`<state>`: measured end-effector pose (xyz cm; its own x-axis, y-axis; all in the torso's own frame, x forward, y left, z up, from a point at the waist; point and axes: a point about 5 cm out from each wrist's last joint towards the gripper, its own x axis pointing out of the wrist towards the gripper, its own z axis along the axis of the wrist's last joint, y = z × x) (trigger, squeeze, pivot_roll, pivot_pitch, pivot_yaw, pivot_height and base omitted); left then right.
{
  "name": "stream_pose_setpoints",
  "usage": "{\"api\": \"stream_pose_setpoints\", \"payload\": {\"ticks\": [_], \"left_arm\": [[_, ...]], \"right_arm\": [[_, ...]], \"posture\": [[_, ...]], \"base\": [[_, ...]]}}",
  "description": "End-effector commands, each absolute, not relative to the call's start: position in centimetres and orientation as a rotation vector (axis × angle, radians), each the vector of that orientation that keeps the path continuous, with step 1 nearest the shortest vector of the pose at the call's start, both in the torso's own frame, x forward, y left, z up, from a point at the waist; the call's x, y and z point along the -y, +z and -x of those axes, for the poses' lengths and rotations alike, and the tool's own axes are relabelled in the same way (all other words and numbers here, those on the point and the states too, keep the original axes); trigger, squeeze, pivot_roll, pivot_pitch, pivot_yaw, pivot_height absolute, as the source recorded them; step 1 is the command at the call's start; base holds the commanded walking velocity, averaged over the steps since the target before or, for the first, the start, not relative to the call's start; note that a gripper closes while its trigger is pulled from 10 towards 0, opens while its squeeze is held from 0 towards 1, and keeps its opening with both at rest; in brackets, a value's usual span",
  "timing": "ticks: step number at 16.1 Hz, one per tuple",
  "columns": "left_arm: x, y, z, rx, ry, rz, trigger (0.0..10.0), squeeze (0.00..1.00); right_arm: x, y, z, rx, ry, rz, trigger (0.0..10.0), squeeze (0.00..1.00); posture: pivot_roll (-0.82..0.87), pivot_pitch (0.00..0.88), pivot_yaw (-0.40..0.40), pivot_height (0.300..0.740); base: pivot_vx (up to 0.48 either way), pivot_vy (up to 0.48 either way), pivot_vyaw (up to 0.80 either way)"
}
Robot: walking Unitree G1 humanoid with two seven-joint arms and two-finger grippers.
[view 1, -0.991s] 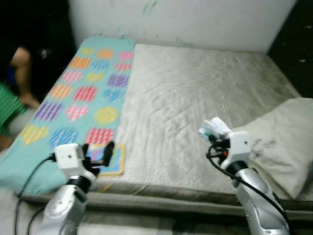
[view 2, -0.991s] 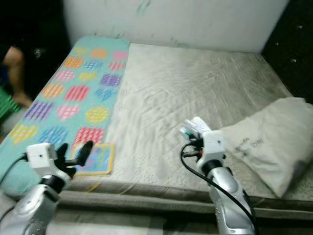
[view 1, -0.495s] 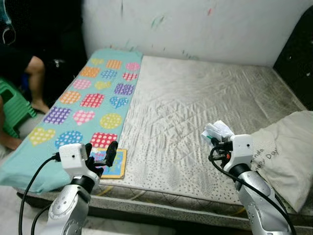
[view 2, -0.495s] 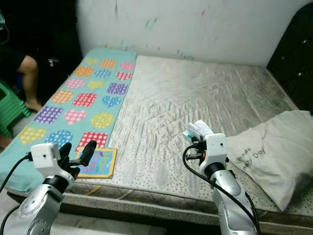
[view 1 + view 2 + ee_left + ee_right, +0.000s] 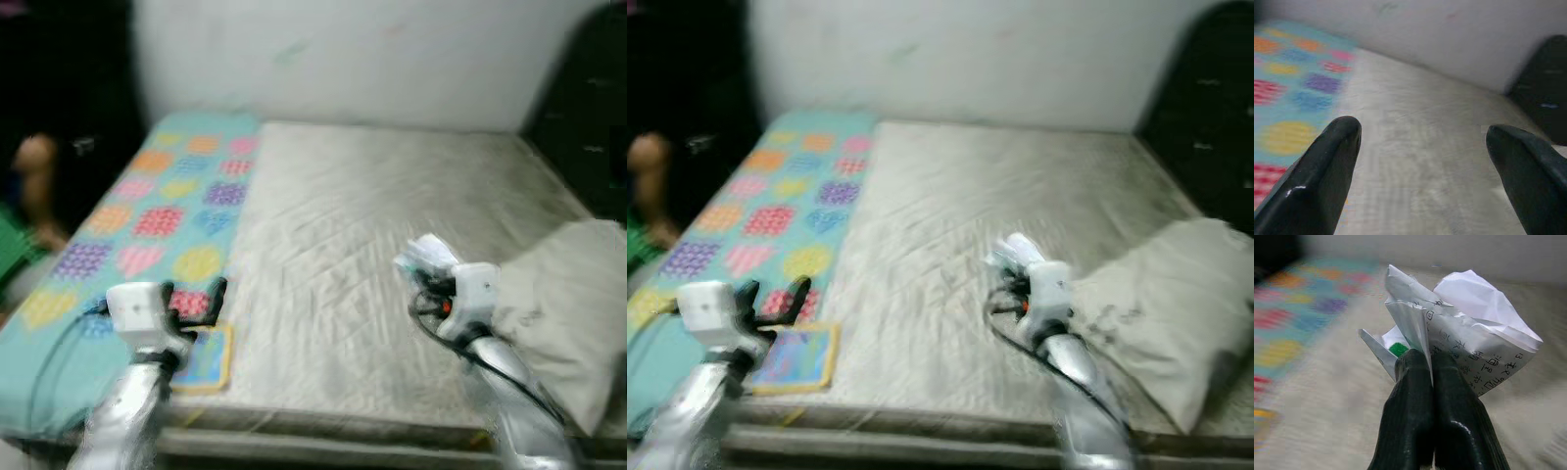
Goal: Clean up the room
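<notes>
My right gripper [image 5: 1432,364] is shut on a crumpled white paper with printed writing [image 5: 1469,333], held above the grey mattress [image 5: 372,215] near its front edge; the paper [image 5: 423,257] shows white at the arm's tip. My left gripper [image 5: 194,292] is open and holds nothing, over the front corner of the teal heart-patterned mat [image 5: 157,206]. Its two black fingers [image 5: 1322,171] stand wide apart in the left wrist view. A small colourful book [image 5: 795,357] lies on the mattress just past the left gripper. The eye views are blurred.
A grey-white pillow [image 5: 568,304] lies at the bed's right front. A white wall [image 5: 333,59] runs behind the bed, with a dark headboard [image 5: 1205,108] at the right. A person's leg [image 5: 34,181] and a green stool [image 5: 12,250] are at the far left.
The whole picture has shifted and blurred, so the camera moved. Both grippers have moved relative to the bed; the right one still holds the paper.
</notes>
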<state>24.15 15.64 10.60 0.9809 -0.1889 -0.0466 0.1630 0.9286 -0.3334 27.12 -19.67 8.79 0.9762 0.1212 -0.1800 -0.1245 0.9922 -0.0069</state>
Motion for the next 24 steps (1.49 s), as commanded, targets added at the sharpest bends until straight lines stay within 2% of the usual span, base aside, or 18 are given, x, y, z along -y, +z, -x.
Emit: {"api": "stream_pose_setpoints", "payload": {"ticks": [1,8,24], "left_arm": [[-16.56,10.50,-24.02,-0.089,-0.154,0.300,10.0,0.00],[-16.64,10.16,-24.22,-0.117,-0.115,0.319,10.0,0.00],[-16.64,10.24,-24.39,-0.100,-0.092,0.339,10.0,0.00]], "right_arm": [[18.71,9.73,-27.79,-0.141,0.150,0.009,10.0,0.00],[18.79,9.56,-27.68,-0.145,0.149,0.014,10.0,0.00],[18.39,9.90,-28.09,-0.129,0.200,0.059,10.0,0.00]], "posture": [[-0.05,0.003,-0.034,0.740],[-0.05,0.006,-0.035,0.740],[-0.05,0.000,-0.048,0.740]], "base": [[0.292,0.000,0.00],[0.000,0.041,0.00],[0.000,0.480,0.00]]}}
